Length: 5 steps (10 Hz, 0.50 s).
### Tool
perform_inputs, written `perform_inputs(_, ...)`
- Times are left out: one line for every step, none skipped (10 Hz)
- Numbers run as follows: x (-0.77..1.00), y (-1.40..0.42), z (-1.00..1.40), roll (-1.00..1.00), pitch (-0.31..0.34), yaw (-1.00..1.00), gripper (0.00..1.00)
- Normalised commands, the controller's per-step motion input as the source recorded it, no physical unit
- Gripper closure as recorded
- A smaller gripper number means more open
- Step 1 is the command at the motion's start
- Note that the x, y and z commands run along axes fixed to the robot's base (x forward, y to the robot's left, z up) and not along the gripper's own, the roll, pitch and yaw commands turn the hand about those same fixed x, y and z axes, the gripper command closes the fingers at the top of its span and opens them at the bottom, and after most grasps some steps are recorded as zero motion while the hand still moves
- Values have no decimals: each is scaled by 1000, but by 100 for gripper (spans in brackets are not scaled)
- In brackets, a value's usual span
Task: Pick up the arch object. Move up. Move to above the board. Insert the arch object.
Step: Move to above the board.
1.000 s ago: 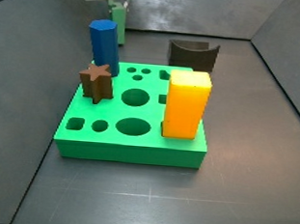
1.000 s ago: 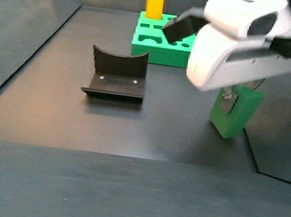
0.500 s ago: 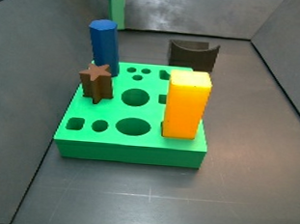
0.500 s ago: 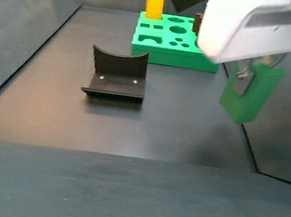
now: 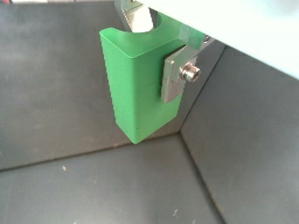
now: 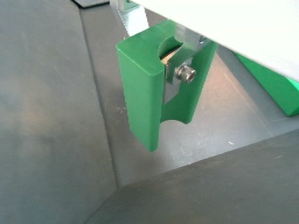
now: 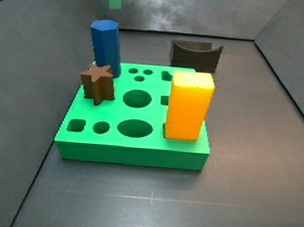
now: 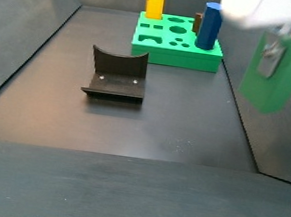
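Dark grey matte floor [image 7: 149, 199], grey enclosing walls [image 7: 189, 10], soft even light

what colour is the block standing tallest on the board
Orange: the tall block on the board, clearest in a side view.

From a side view I look down from the front edge of the floor, close on the board [image 7: 139, 119], toward the back wall. The opposite side view sits low at the far end and faces back, so the board [image 8: 178, 44] appears distant; the two share the board and the dark brown block [image 7: 195, 56]. Both wrist views look down past the gripper [image 5: 158, 48], tight on the arch object [image 6: 155, 96], with bare floor beneath.
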Motion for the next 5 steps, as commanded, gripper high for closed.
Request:
perform_inputs(-129, 109, 1000, 123, 50, 29, 100)
perform_inputs(-124, 105, 1000, 116, 52, 26, 100)
perform_inputs(-114, 99, 1000, 99, 58, 25, 100)
perform_inputs(-103, 93, 1000, 79, 63, 24, 100)
perform_inputs(-95, 88, 1000, 68, 62, 18, 100)
